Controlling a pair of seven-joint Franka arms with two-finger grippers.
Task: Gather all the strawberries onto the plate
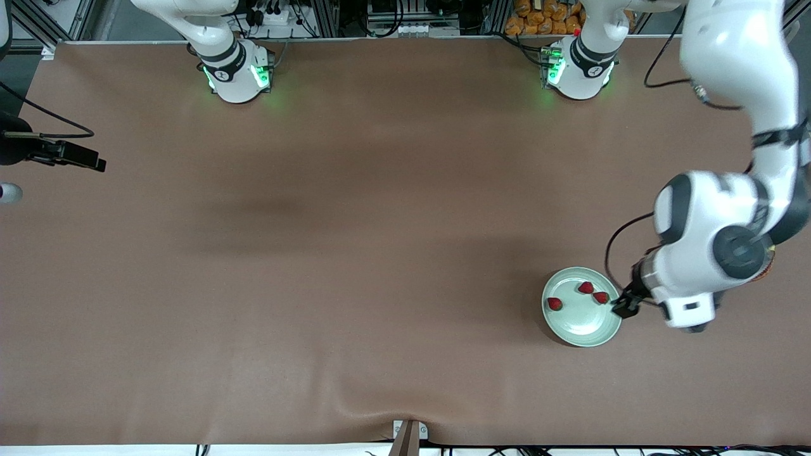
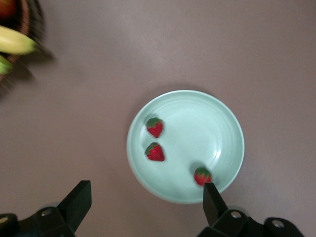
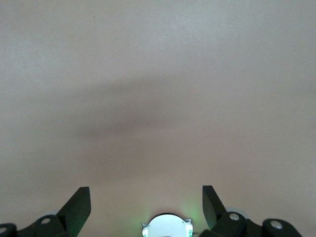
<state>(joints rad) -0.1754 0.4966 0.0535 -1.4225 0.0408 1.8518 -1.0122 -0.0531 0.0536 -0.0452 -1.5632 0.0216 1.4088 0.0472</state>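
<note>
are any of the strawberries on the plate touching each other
Apart. The left wrist view shows all three strawberries on the plate, with pale green plate surface visible between each of them.

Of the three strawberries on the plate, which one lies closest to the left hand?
The strawberry at the plate's rim toward the left arm's end, right beside the open left hand; the other two lie farther off.
</note>
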